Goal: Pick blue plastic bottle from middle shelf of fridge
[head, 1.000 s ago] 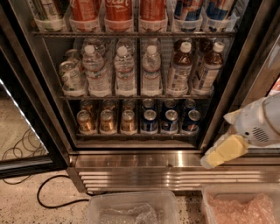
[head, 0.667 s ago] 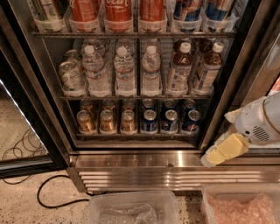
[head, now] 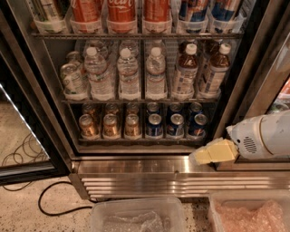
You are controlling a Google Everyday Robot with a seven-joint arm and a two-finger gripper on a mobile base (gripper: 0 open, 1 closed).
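The fridge stands open in front of me. Its middle shelf is a wire rack holding clear water bottles on the left and two small bottles of amber drink on the right. Both have white caps and white-bluish labels: one blue plastic bottle, and a second like it at the far right. My gripper, cream-coloured on a white wrist, hangs at the lower right. It is in front of the steel base ledge, below and right of the amber bottles, and touches nothing.
Water bottles fill the middle shelf's left side. Gold cans and blue cans stand on the lower shelf, red soda cans on the top. The ribbed steel base, two plastic bins and a black cable lie below.
My gripper has moved a little to the left and slightly down along the base ledge. The bottles and cans have not moved.
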